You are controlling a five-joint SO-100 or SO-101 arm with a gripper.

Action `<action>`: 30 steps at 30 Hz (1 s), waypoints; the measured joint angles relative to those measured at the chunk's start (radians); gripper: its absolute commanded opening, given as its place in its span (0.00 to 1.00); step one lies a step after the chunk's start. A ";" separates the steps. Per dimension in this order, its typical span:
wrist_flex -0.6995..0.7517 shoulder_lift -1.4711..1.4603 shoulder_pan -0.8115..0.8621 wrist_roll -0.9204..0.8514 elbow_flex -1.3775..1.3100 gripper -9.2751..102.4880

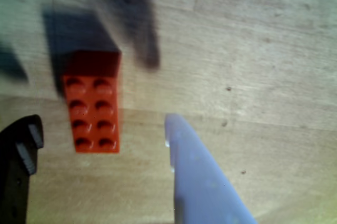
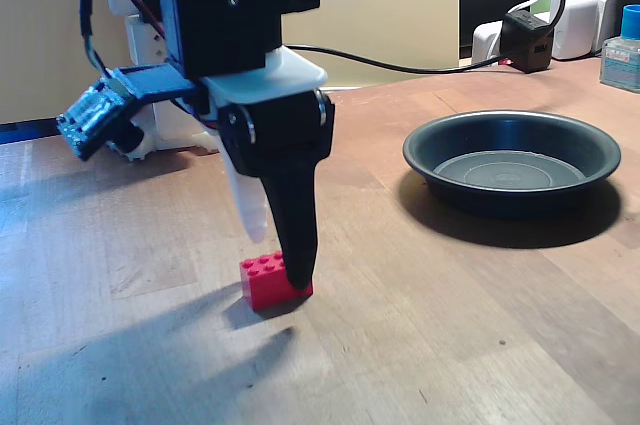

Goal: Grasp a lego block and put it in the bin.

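Note:
The red lego block (image 1: 93, 109) lies studs-up on the wooden table. My gripper (image 1: 102, 123) is open and low over it: the black finger (image 1: 21, 163) stands left of the block and the white finger (image 1: 197, 182) right of it, neither touching in the wrist view. In the fixed view the gripper (image 2: 278, 259) points straight down, its black fingertip (image 2: 300, 270) in front of the lego block (image 2: 260, 285) and the white one behind. The bin (image 2: 450, 135), a shallow dark round pan, sits empty to the right, well apart.
The arm's white base (image 2: 150, 55) stands at the back left by the wall. A black cable runs along the back to a black adapter (image 2: 525, 40), white chargers (image 2: 580, 20) and a small bottle (image 2: 620, 50) at the far right.

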 measured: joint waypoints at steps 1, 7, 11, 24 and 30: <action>0.000 -0.003 0.000 0.000 0.000 0.28; 0.000 -0.006 -0.003 0.000 0.000 0.13; -0.041 -0.006 -0.003 0.000 0.031 0.11; -0.121 -0.006 -0.003 0.000 0.103 0.08; -0.025 -0.006 -0.003 0.064 0.100 0.08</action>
